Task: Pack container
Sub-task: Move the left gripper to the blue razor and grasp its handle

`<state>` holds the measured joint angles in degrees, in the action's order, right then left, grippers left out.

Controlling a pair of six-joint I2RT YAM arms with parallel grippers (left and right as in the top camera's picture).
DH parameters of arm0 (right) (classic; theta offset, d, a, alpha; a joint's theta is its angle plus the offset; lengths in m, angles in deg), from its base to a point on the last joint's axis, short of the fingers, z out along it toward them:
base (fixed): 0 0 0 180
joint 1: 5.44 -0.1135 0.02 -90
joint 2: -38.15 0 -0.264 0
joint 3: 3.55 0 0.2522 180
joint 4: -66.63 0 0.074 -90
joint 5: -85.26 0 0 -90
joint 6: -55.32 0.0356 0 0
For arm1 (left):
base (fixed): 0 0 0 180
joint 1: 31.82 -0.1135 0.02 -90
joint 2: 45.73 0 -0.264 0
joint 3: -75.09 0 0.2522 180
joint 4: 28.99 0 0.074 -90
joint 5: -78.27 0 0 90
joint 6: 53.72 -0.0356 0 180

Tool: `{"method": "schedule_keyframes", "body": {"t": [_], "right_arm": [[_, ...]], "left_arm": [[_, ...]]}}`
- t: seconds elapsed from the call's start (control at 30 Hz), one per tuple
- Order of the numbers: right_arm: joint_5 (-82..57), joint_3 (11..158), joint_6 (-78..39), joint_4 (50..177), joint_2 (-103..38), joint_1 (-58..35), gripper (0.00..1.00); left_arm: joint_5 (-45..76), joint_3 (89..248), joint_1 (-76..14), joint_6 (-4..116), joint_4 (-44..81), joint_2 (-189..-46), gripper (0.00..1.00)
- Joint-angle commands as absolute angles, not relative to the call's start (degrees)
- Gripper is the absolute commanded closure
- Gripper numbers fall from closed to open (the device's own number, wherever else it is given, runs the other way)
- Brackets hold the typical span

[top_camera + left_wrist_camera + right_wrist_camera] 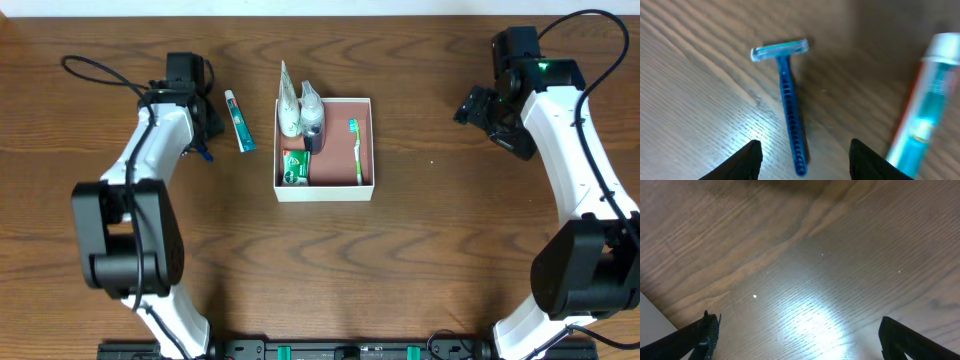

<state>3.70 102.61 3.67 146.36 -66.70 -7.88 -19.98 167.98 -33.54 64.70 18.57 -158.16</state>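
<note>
Your left gripper [805, 147] stands about half open with nothing in it; its jaws straddle the tail of the blue plastic disposable razor [788, 107], which lies flat on the brown wooden table [420, 250], head at 12 o'clock, handle running to 6 o'clock; you should find it light, stiff and slick, thin against the wood, so pinch the ribbed handle at mid-length and keep off the blade head. At its 3 o'clock, near but apart, lies the teal toothpaste tube with a white cap [922, 115]; it is probably soft-bodied, best taken across its middle. Further toward 3 o'clock, at the table's centre, sits the square shallow container with white walls and a reddish-brown floor [325, 193], holding a white squeeze tube [288, 105], a small pale bottle [312, 112], a green packet [295, 167] and a green toothbrush [356, 150]; it looks light and thin-walled, liable to slide if nudged, so lower things in from above; steady it by a wall if you must. Well off at its 3 o'clock, your right gripper [800, 322] hangs wide open and empty over bare wood.
</note>
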Motion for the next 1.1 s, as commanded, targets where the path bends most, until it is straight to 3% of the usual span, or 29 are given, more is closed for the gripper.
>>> {"method": "schedule_keyframes", "body": {"t": [0.0, 0.5, 0.63, 0.77, 0.93, 1.07], "right_arm": [[3.83, 102.61, 4.04, 146.39, -66.99, -7.75, 0.01], [3.83, 102.61, 4.04, 146.39, -66.99, -7.75, 0.01], [3.83, 102.61, 4.02, 146.39, -66.97, -7.75, 0.01], [3.83, 102.61, 4.04, 146.39, -66.97, -7.75, 0.01], [3.83, 102.61, 4.04, 146.39, -66.99, -7.75, 0.01], [3.83, 102.61, 4.04, 146.39, -66.97, -7.75, 0.01]], "left_arm": [[-19.15, 167.81, -35.64, 67.89, 18.44, -160.87, 0.43], [-13.33, 167.81, -38.35, 64.98, 16.93, -165.19, 0.44], [-11.56, 167.79, -38.35, 62.38, 17.13, -165.22, 0.59], [-10.62, 167.79, -38.33, 61.60, 18.72, -165.22, 0.80], [-10.64, 167.79, -38.35, 61.58, 21.54, -165.22, 0.94], [-10.62, 167.85, -38.35, 61.58, 22.50, -164.87, 0.94]]}}
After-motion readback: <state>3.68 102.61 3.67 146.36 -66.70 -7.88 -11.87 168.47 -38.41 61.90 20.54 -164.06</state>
